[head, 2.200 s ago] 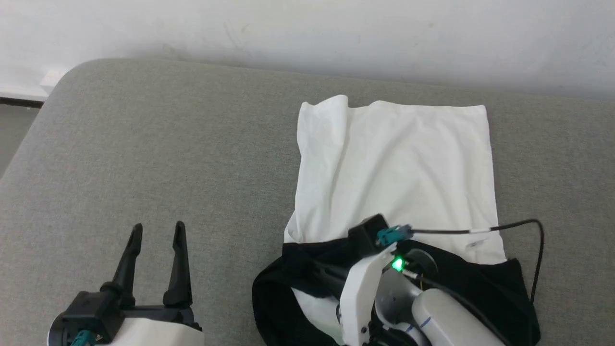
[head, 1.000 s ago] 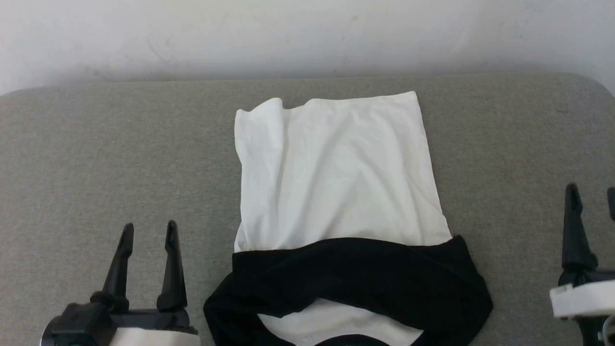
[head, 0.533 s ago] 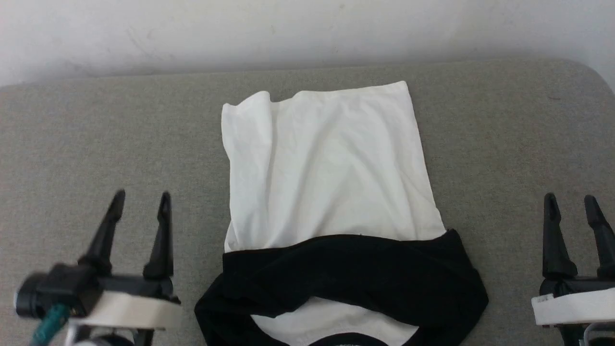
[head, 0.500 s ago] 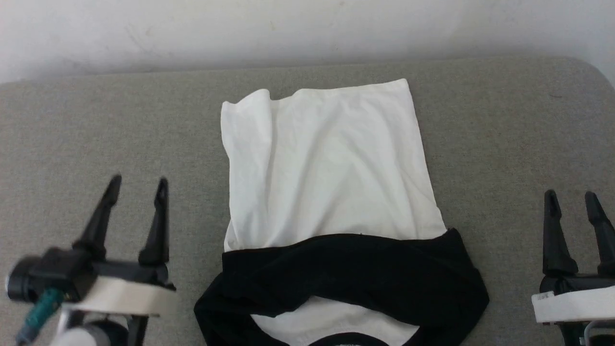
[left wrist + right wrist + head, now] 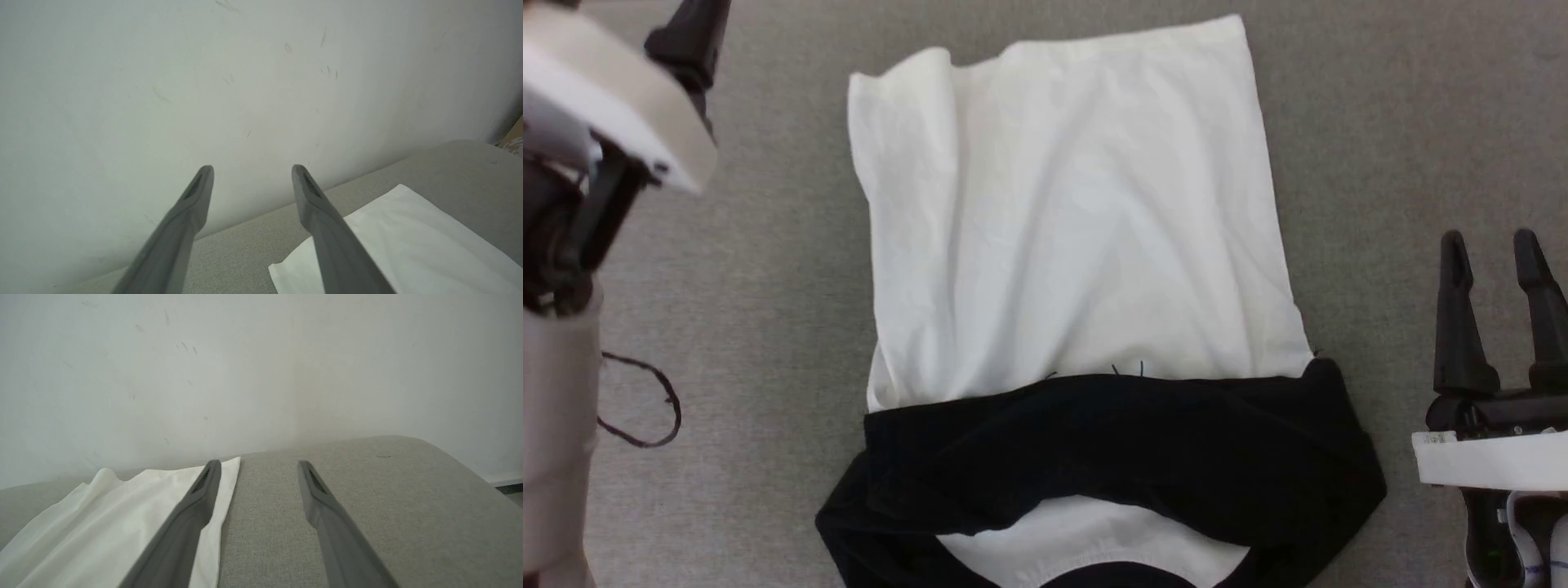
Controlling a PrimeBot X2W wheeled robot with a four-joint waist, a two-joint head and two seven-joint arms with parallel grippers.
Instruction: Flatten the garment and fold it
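The garment point(image 5: 1070, 220) lies on the grey cushion with its white body spread away from me, wrinkled along its left side. Its black shoulder band point(image 5: 1111, 441) is folded across the near end. My right gripper point(image 5: 1490, 245) hovers to the right of the garment, open and empty, with its fingers pointing away. In the right wrist view the right gripper point(image 5: 259, 463) has the white cloth point(image 5: 102, 522) beside its left finger. My left arm point(image 5: 605, 106) is raised at the upper left, one dark finger point(image 5: 690, 33) showing. The left gripper point(image 5: 252, 169) is open and empty, above the cushion and left of the garment's far corner point(image 5: 408, 245).
The grey cushion point(image 5: 727, 245) backs onto a white wall point(image 5: 163, 81). Its rounded far-right corner point(image 5: 470, 469) drops off. A thin black cable loop point(image 5: 645, 408) hangs by my left arm. Bare cushion lies on both sides of the garment.
The head camera has tilted down and closer, so the wall has left its view. My left arm has lifted up and away to the upper left. The right gripper has opened and moved up and off to the right of the garment.
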